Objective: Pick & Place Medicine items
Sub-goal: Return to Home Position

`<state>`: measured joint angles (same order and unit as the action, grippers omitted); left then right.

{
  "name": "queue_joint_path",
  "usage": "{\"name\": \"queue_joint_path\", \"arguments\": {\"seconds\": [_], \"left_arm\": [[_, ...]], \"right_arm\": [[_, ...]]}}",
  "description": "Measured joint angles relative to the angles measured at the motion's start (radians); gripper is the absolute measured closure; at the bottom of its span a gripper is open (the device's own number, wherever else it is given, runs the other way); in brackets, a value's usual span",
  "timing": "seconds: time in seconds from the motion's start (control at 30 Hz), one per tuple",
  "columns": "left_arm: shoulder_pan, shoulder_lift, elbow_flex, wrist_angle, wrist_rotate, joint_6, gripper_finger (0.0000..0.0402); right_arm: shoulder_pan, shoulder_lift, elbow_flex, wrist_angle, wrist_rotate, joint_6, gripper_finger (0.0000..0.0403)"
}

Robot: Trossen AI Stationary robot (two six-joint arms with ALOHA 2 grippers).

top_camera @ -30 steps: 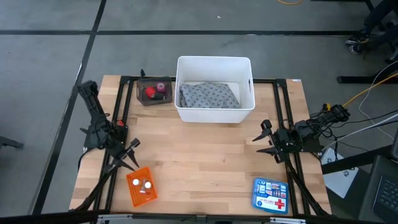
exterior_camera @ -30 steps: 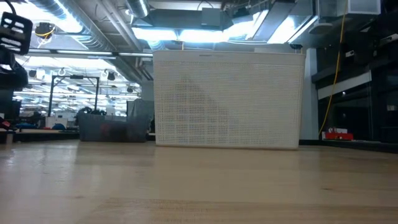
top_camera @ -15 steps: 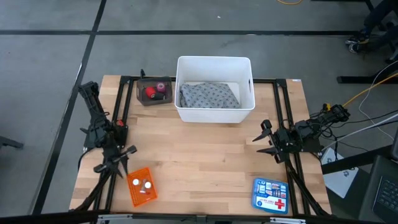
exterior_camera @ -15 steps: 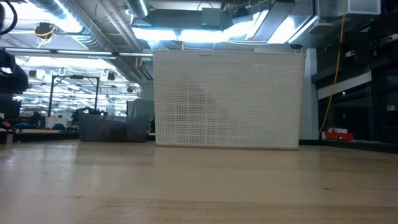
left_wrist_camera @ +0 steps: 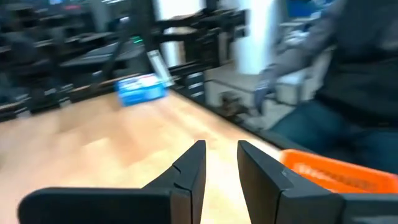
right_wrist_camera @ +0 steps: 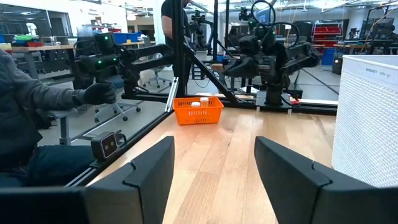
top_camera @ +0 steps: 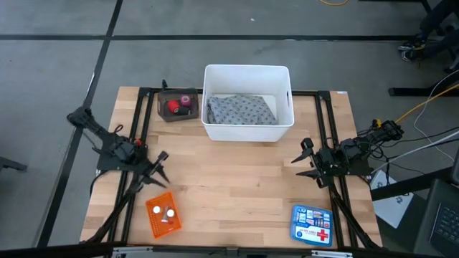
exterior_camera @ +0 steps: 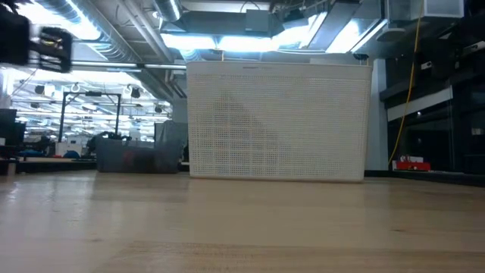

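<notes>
Jaws parted; grey dotted cloth (top_camera: 242,110) lies crumpled

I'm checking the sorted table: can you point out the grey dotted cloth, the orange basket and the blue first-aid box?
grey dotted cloth (top_camera: 242,111): high view, middle of the fabric.
orange basket (top_camera: 159,229): high view, bare mesh floor.
blue first-aid box (top_camera: 312,223): high view, middle of its lid.

The left arm (top_camera: 107,145), frame left, and right arm (top_camera: 351,154), frame right, are matte black, jointed segments. Each ends in two flat, tapered black fingers (right_wrist_camera: 148,173).
</notes>
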<state>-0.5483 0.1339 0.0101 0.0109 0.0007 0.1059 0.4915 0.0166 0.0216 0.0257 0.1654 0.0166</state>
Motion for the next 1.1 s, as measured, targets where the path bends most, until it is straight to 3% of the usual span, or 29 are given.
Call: {"name": "queue_joint_path", "arguments": {"seconds": [0.2,0.47,0.63,0.77,0.93,1.1], "left_arm": [[0.187,0.027,0.0,0.003,0.037,0.002,0.0313],[0.317,0.082,0.0,0.014,0.104,0.047,0.0313],[0.399,0.073,0.005,0.04,0.27,0.053,0.0313],[0.481,0.039,0.034,-0.032,0.301,0.033,0.0313],[0.603,-0.071,0.049,-0.039,0.539,0.07,0.0313],[0.737,-0.133,0.111,-0.16,0.653,0.046,0.0313]], "right_arm": [[0.0,0.0,0.0,0.0,0.002,0.0,0.0179],[0.0,0.0,0.0,0.0,0.002,0.0,0.0179],[0.0,0.0,0.0,0.0,0.002,0.0,0.0179],[0.0,0.0,0.0,0.0,0.002,0.0,0.0179],[0.0,0.0,0.0,0.0,0.002,0.0,0.0179],[0.0,0.0,0.0,0.0,0.002,0.0,0.0179]]}}
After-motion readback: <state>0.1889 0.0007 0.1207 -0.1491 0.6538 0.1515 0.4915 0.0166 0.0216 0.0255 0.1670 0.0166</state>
